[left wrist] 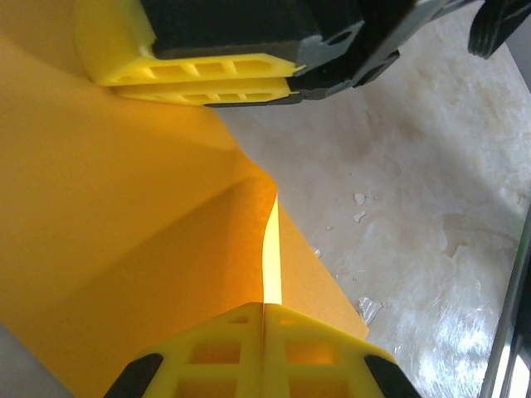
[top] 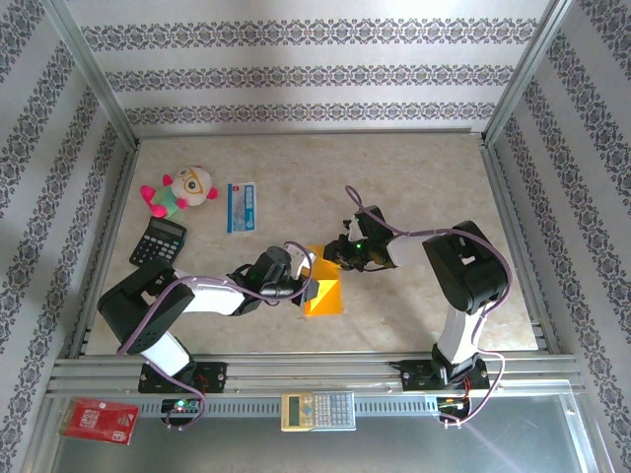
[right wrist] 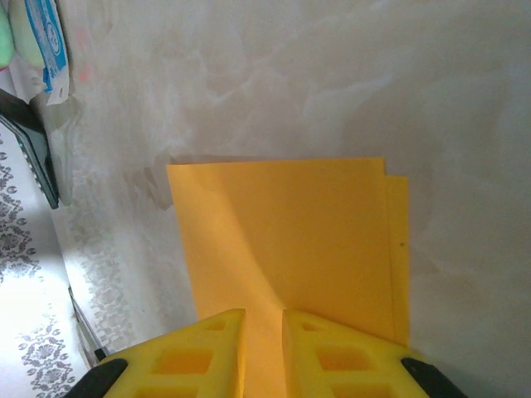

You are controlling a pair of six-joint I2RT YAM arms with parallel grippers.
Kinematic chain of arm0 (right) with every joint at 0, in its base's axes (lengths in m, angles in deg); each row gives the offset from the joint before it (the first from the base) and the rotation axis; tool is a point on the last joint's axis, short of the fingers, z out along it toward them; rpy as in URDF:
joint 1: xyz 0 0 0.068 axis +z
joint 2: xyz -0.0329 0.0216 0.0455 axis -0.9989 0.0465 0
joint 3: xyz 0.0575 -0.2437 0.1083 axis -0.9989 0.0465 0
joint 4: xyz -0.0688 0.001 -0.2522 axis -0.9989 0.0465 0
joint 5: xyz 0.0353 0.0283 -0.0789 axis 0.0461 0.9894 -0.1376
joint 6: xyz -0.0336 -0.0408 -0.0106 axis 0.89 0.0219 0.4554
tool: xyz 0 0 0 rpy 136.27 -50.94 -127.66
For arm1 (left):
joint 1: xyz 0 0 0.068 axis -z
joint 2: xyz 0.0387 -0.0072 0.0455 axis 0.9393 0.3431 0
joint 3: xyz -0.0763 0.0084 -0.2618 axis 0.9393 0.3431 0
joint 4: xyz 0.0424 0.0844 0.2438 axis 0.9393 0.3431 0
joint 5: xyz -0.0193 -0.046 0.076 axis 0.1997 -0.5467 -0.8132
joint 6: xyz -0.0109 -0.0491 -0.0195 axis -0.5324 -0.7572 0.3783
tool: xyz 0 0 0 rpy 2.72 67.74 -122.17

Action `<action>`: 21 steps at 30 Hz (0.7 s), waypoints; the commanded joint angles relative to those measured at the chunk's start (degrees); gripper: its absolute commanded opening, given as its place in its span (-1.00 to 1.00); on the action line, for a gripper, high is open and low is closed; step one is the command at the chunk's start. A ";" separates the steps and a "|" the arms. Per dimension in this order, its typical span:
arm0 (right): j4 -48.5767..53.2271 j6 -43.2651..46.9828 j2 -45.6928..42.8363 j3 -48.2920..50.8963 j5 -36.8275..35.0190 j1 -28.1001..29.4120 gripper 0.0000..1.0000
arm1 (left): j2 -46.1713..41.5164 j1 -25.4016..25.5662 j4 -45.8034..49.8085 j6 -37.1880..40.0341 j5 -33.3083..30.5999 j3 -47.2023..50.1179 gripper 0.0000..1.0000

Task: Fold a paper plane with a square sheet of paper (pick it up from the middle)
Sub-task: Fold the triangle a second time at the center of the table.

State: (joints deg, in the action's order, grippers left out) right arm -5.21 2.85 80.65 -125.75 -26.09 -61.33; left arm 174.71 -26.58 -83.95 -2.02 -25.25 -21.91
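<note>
Left gripper (left wrist: pixel 264 308) pinches folded orange-yellow paper sheet (left wrist: pixel 124 215), lower centre; right gripper (left wrist: pixel 116 80) is partly open over it, top edge. Crease runs between them.

the far half of the tabletop (top: pixel 424 177) is bare from the middle to the right, and a gripper can pass there freely up to the right edge. at the far left three obstacles stand near each other: the plush toy (top: pixel 180 190), the packet (top: pixel 242 207) and the calculator (top: pixel 158 241), with only a narrow lane between packet and calculator. in the middle the left gripper (top: pixel 302 281) and the right gripper (top: pixel 340 256) are close together on the paper (top: pixel 325 296), the left with jaws closed on it, the right with jaws partly open over it, so there is little room between them. the frame posts (top: pixel 99 84) close the sides.
</note>
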 commanded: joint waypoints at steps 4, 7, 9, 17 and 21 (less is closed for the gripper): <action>3.05 2.21 2.36 1.06 -2.26 -0.42 -0.58 | 1.52 -2.61 -0.86 -0.17 3.35 0.20 -0.95; 3.14 2.21 2.54 0.96 -2.26 -0.34 -0.58 | 2.18 -3.10 -0.76 -0.17 3.90 -0.11 -0.94; 3.22 2.12 2.49 0.88 -2.26 -0.34 -0.58 | 2.54 -3.36 -0.33 0.01 4.26 -0.32 -0.94; 3.56 2.21 2.72 0.52 -2.08 -0.26 -0.58 | 3.24 -4.57 0.54 0.57 3.92 -0.59 -0.93; 3.65 2.13 2.78 0.43 -2.17 -0.15 -0.59 | 4.12 -4.77 1.19 0.61 4.25 -1.45 -0.92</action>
State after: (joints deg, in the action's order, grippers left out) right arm -5.17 3.68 80.80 -125.77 -25.81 -61.33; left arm 177.68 -30.56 -83.87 -2.00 -22.02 -22.08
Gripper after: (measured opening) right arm 0.207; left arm 0.064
